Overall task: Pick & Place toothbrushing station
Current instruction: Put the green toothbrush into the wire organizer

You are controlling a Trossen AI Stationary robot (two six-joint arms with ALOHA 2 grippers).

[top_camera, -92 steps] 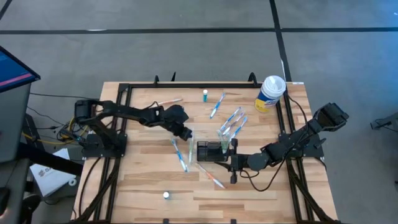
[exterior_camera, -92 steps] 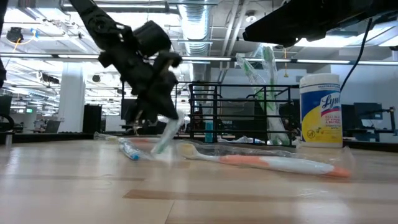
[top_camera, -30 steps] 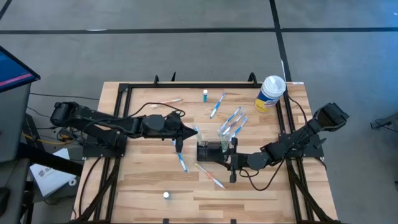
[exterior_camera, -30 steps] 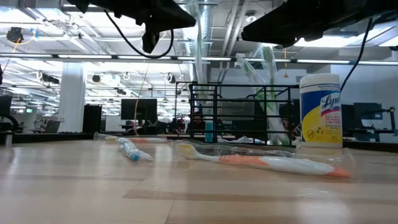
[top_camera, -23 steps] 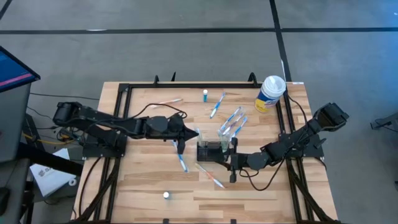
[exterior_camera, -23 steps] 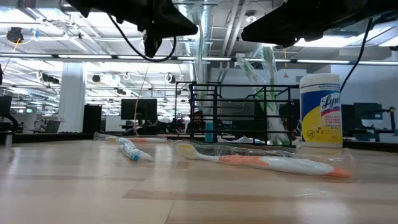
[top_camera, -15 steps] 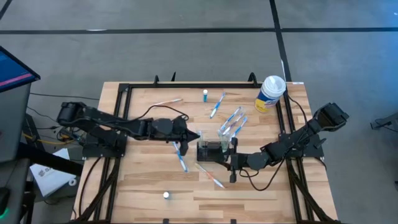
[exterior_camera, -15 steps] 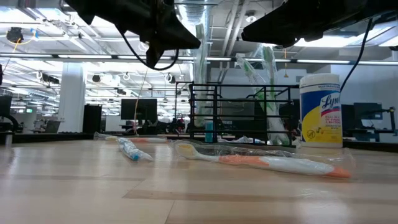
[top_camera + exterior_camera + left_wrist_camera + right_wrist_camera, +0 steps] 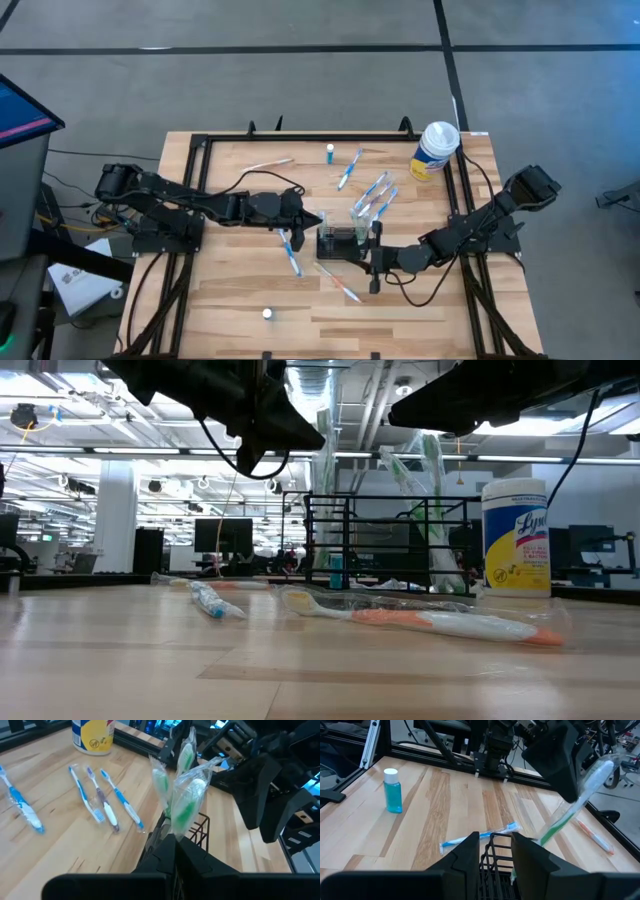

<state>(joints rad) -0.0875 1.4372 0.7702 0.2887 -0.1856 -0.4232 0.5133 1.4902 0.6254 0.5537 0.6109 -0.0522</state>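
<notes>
The toothbrushing station (image 9: pixel 338 243) is a small black wire holder standing on the table's middle; it also shows in the low view (image 9: pixel 385 540). Wrapped green toothbrushes (image 9: pixel 430 500) stand in it. My right gripper (image 9: pixel 366 252) is part open at the holder, from the table's right. My left gripper (image 9: pixel 312 219) is above the table just left of the holder, shut on another wrapped green toothbrush (image 9: pixel 186 802), which also shows in the right wrist view (image 9: pixel 570 810). My left gripper pinches the wrapped green toothbrush (image 9: pixel 176 831) between its two fingers, through the clear wrapper. The toothbrush is lifted clear of the table and slants, its green end (image 9: pixel 545 836) lowest, inside the holder. My right gripper has one finger (image 9: pixel 467 852) on each side of the holder's near wire wall (image 9: pixel 496 845), coming level from the table's right. The holder stands upright on the table.
Several loose toothbrushes lie around the holder: blue ones (image 9: pixel 290 250), (image 9: pixel 347 170), (image 9: pixel 378 192) and an orange one (image 9: pixel 340 283). A white-and-yellow wipes canister (image 9: pixel 435 148) stands at the far right, a small blue bottle (image 9: pixel 328 153) at the far edge, a white cap (image 9: pixel 267 314) near the front.
My left gripper has gone toward the table's right, toward the holder, carrying the wrapped green toothbrush clear of the table. The right gripper and the holder have kept still.
</notes>
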